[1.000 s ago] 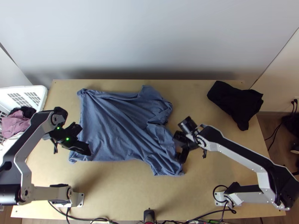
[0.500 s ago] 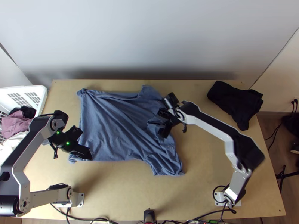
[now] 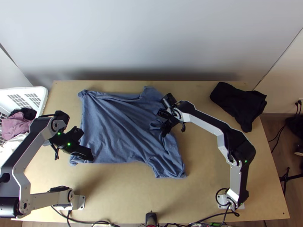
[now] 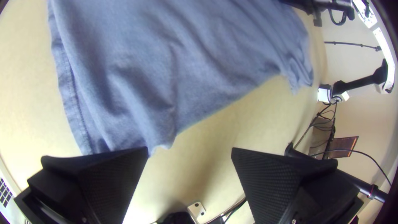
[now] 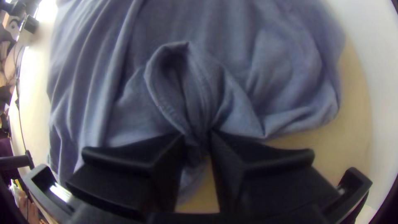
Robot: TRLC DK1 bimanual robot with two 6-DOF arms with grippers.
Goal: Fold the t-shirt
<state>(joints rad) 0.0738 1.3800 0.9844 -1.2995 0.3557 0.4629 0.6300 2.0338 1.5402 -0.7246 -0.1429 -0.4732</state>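
At far left stands a white basket [image 3: 41, 99] with clothes in it. Next comes the left gripper [image 4: 190, 150], fingers wide apart and empty, by the t-shirt's near left corner. The blue t-shirt [image 3: 113, 125] lies on the desk [image 3: 125, 193], mostly spread but creased and bunched toward its right side — no tidy fold made, so I'd call this early, with the flattening and all the folding left. There the right gripper [image 5: 197, 139] has its fingers pinched on a gathered bit of it. Farther right lies a black cloth [image 3: 238, 104].
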